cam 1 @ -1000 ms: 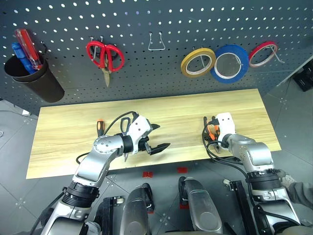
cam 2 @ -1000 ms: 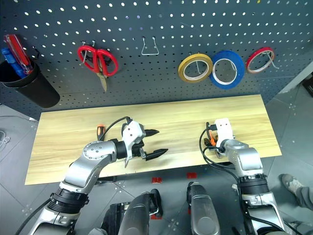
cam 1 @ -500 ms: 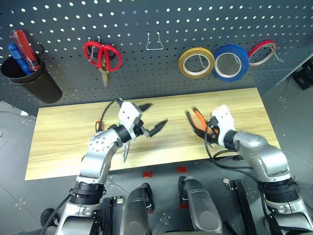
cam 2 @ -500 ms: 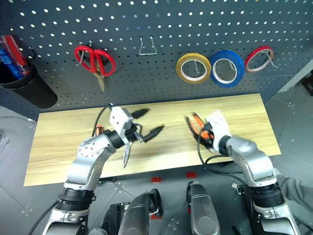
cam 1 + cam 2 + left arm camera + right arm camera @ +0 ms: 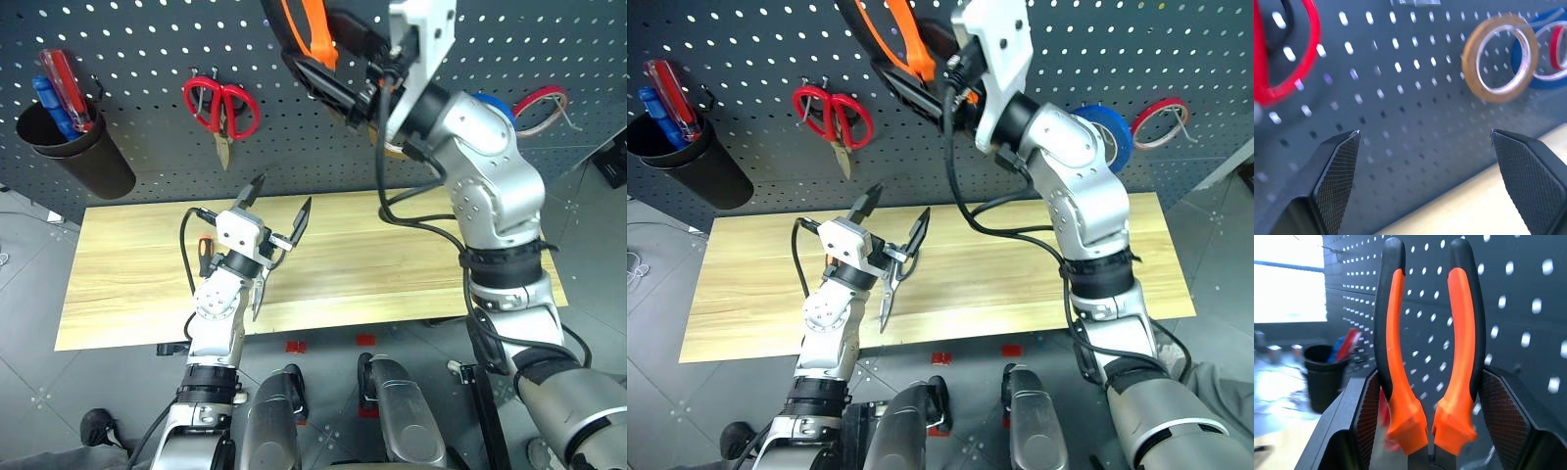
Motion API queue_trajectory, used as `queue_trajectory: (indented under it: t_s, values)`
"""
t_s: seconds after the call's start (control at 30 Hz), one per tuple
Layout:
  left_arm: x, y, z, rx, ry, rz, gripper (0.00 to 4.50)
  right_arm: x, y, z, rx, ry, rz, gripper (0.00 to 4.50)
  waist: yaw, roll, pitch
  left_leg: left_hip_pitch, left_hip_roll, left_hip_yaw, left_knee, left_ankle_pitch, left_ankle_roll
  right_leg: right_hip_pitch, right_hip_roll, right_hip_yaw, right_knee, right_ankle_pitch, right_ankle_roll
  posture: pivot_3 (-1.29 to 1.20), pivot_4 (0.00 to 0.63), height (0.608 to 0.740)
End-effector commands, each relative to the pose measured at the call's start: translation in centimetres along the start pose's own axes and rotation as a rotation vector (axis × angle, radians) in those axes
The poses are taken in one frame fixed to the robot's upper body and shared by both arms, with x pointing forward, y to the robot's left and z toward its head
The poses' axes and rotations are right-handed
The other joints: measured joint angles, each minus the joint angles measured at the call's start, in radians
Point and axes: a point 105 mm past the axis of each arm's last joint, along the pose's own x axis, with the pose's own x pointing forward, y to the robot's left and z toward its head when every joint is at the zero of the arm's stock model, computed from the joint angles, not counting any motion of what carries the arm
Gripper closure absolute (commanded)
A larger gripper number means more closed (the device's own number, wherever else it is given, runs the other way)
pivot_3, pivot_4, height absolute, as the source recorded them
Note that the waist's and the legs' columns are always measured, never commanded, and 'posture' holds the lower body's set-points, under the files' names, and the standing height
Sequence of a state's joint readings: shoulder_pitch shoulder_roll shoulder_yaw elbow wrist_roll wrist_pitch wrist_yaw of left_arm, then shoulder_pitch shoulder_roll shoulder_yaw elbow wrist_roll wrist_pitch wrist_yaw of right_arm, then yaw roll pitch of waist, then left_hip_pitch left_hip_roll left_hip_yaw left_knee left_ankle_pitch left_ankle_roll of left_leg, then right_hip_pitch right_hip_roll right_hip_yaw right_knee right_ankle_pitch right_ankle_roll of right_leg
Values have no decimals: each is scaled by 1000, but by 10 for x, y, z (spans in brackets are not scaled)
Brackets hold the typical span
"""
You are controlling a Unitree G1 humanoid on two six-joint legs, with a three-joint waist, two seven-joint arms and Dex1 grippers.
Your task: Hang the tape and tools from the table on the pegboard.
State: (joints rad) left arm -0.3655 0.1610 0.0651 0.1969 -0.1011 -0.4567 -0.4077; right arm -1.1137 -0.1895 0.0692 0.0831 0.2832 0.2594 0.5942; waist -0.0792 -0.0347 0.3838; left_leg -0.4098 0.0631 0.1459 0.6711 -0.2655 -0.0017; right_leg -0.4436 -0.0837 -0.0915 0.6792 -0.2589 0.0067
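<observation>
Even, bright overhead light
Soft shadows under the hanging red scissors (image 5: pixel 221 105); the black cup (image 5: pixel 1323 377) looks blurred, window glare behind.

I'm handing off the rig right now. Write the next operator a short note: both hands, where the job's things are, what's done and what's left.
Right hand: shut on the pliers, raised in front of the pegboard near the top, orange arms pointing up. Not hung yet.
Left hand: open, holding nothing, raised above the table.
Yellow-tan tape: already on the pegboard, beside the blue roll.
Steel scissors and the orange-black screwdriver: on the table, partly hidden behind the left hand.
Done: tape hung.
Left: hang the pliers, then the scissors and the screwdriver.
</observation>
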Motion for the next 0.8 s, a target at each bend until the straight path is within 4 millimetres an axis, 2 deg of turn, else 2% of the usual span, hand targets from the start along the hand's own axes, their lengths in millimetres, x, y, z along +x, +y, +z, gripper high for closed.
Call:
queue_trajectory:
  t_s: [0.03, 0.3, 0.57, 0.67, 0.8]
  values:
    - [-2, -2, 4, 14, -21, 14, 0, 19, -7, 24, -107, -134, -61, 1785, -1, 0, 0, -1, 0, 0, 1, 0, 0, 0, 0, -1, 0, 0, 0, -64, 340, 740]
    - [-4, -5, 1, 5, -5, 20, 0, 39, -14, 3, -90, -155, -149, 1785, 7, 0, 0, -6, 1, -5, 7, 1, 1, -1, 0, -5, 2, 1, -2, -28, 330, 740]
    - [-3, -2, 4, 5, -5, 31, 0, 38, -20, -19, -58, -151, -229, 1785, 36, 0, 0, -7, 1, -5, 7, 1, 1, -1, 0, -6, 1, 1, -2, -8, 337, 740]
    - [-3, -1, 4, 9, -2, 32, 0, 37, -24, -17, -76, -164, -261, 1785, 44, 0, 0, -7, 1, -5, 7, 1, 1, -1, 0, -6, 2, 1, -2, -8, 342, 740]
    - [-4, 0, 3, 13, 7, 28, 0, 35, -24, -5, -132, -205, -268, 1785, 49, 0, 0, -7, 1, -6, 7, 2, 2, -1, 0, -6, 2, 2, -3, -11, 344, 740]
